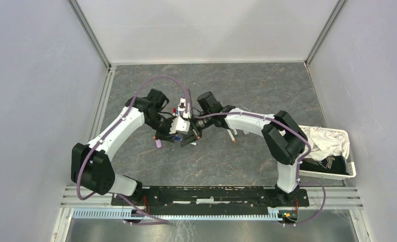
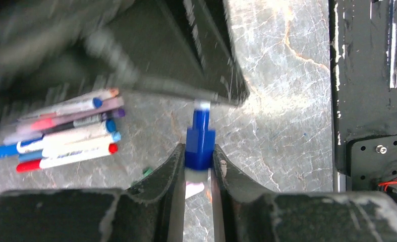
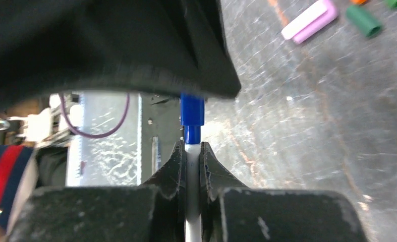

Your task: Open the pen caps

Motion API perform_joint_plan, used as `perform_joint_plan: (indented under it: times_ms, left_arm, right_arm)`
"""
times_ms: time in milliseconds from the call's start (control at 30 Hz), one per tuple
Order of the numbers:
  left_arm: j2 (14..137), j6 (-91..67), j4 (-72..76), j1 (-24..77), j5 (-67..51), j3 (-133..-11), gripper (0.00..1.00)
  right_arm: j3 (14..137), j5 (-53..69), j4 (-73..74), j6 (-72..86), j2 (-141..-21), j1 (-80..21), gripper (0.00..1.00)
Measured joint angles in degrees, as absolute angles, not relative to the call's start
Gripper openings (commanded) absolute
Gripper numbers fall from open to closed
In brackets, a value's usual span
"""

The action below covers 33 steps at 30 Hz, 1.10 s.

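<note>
My left gripper (image 2: 199, 151) is shut on the blue cap (image 2: 200, 143) of a pen. My right gripper (image 3: 191, 148) is shut on the same pen's white barrel (image 3: 192, 156), just behind its blue end (image 3: 192, 113). In the top view the two grippers (image 1: 190, 130) meet tip to tip above the middle of the table. A heap of several white pens with coloured ends (image 2: 65, 133) lies on the table. A loose green cap (image 2: 147, 171) lies near it. The right wrist view shows a loose pink-lilac cap (image 3: 309, 19) and a loose green cap (image 3: 363, 20).
A white basket (image 1: 348, 171) holding a white cloth (image 1: 327, 141) stands at the right edge of the table. The black base rail (image 1: 206, 194) runs along the near edge. Grey walls close in the sides and back.
</note>
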State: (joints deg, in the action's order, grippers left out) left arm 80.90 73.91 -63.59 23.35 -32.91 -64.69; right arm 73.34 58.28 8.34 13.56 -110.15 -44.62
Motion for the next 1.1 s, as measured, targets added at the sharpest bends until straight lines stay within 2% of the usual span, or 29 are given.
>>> perform_joint_plan:
  times_ms: [67,233,367,467,500,567,633,700,800,967,1100]
  left_arm:
    - [81.6,76.4,-65.6,19.7,-35.0,-66.4,0.02]
    - [83.3,81.7,-68.2,5.7,-27.7,-71.8,0.02]
    - [83.4,83.9,-69.0,4.0,-25.5,-71.9,0.02]
    - [83.3,84.5,-69.5,4.7,-27.5,-71.5,0.08]
    - [83.1,84.5,-69.3,5.0,-28.4,-71.0,0.14]
    - [82.2,84.4,-68.8,6.3,-30.3,-69.3,0.34]
    - [80.4,83.6,-67.7,9.3,-31.2,-66.5,0.43]
    - [78.0,82.6,-66.0,13.6,-32.1,-63.6,0.62]
    - [74.9,80.6,-63.9,19.6,-32.5,-60.0,0.78]
    - [71.3,77.9,-59.2,24.5,-33.1,-56.6,0.78]
    - [69.4,77.3,-56.0,26.5,-33.1,-55.0,0.71]
  right_arm:
    - [71.7,56.6,6.0,12.2,-108.4,-44.4,0.00]
    - [62.2,56.3,12.7,9.8,-102.5,-39.9,0.00]
    - [60.9,55.4,15.3,9.6,-102.5,-38.9,0.00]
    - [61.1,55.4,15.4,9.6,-102.5,-39.0,0.00]
    - [61.2,55.4,15.3,9.9,-102.5,-39.2,0.00]
    - [61.3,55.6,14.5,10.9,-102.5,-39.4,0.00]
    - [61.9,56.0,13.3,12.6,-102.7,-39.7,0.00]
    - [63.2,56.7,11.8,14.5,-103.4,-40.2,0.00]
    - [65.6,57.4,9.3,17.0,-105.1,-41.3,0.00]
    - [67.4,59.4,3.3,22.7,-107.3,-43.1,0.00]
    - [67.5,60.8,-1.6,27.7,-109.0,-44.0,0.00]
